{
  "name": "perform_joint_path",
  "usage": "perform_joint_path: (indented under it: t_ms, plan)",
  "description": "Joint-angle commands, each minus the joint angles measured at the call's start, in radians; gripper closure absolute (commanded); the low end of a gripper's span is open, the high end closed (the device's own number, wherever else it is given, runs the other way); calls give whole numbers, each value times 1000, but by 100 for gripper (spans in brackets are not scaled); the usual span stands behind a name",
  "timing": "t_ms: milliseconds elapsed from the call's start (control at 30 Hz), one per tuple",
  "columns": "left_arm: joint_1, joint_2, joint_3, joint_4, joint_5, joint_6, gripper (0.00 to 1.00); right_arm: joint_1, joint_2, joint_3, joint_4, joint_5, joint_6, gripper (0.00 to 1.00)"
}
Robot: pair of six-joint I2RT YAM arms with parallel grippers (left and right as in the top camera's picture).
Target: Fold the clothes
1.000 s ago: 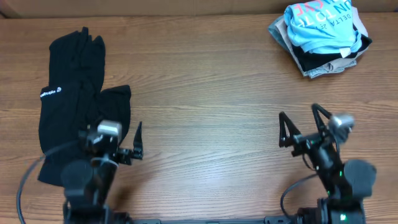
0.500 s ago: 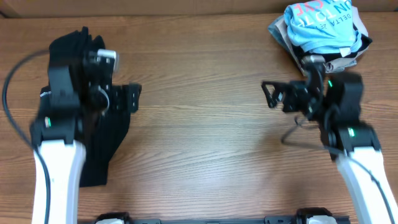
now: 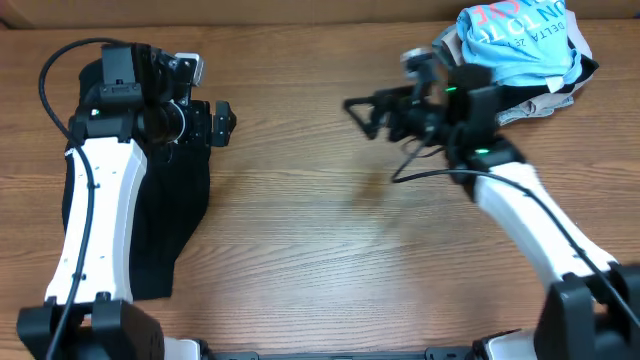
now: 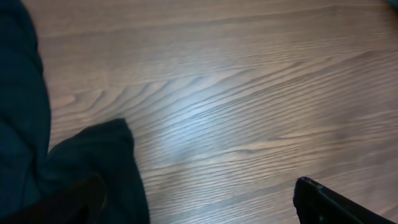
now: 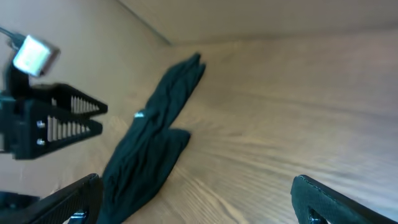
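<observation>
Both your arms have reached farther up the wooden table (image 3: 300, 250). Your black garment (image 3: 172, 220) lies flat at its left side, the folded clothes pile (image 3: 520, 50) far right. Left gripper (image 3: 222, 122) and right gripper (image 3: 362, 112) gape wide, empty.

Brown wood-grain table (image 3: 300, 250) filling overhead view, grain running L-R. Plain tan wall (image 5: 261, 15) rising behind far edge. Soft light glaring off tabletop, left wrist view.
</observation>
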Motion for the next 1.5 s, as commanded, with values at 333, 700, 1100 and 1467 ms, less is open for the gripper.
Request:
perform_joint_path:
  t_ms: [333, 700, 1100, 1467]
  plan:
    - [47, 176, 26, -27, -30, 37, 17, 290, 124, 94, -89, 521, 23, 0]
    - [17, 401, 26, -29, -199, -55, 27, 216, 124, 94, -264, 524, 26, 14]
    - [13, 521, 26, 1, -277, -87, 55, 216, 124, 94, -266, 524, 26, 22]
    - [-77, 558, 27, 41, -265, -76, 96, 158, 108, 94, -270, 526, 31, 33]
